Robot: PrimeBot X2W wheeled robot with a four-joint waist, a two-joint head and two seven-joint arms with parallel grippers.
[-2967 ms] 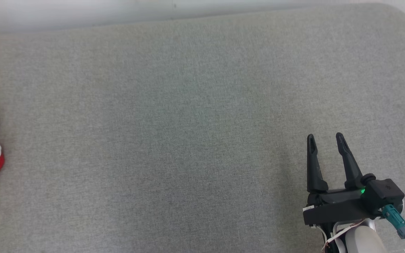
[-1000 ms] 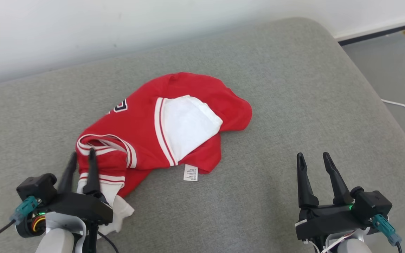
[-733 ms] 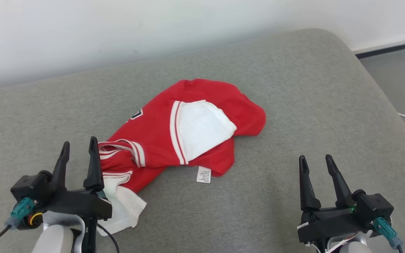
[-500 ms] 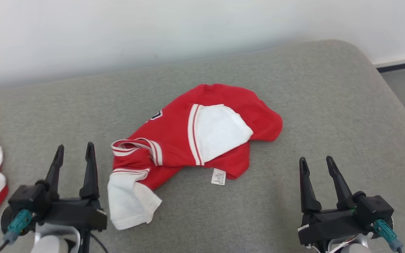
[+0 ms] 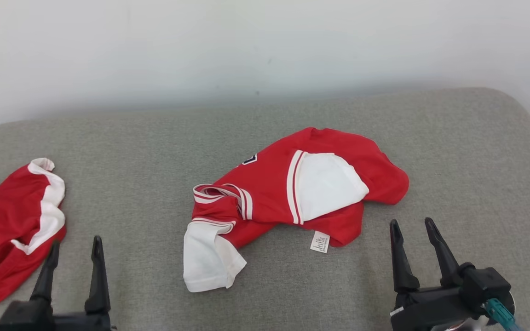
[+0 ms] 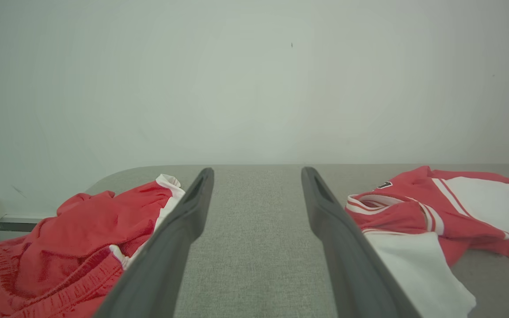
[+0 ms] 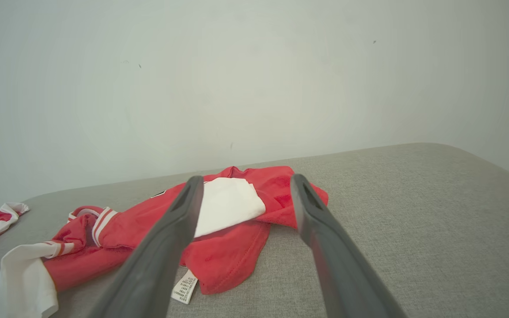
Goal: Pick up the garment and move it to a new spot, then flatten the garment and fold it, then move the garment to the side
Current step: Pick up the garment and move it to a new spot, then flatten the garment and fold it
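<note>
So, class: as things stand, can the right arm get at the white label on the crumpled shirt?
Probably yes. The right gripper is open, and just bare grey cushion and a red fold of the shirt lie between it and the label, which lies flat at the near hem of the shirt.

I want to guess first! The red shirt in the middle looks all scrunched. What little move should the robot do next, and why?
Probably the left gripper should reach to the white sleeve and pinch its edge to spread it. The red shirt lies crumpled on the grey cushion, and both grippers stand open, apart from the shirt.
</note>
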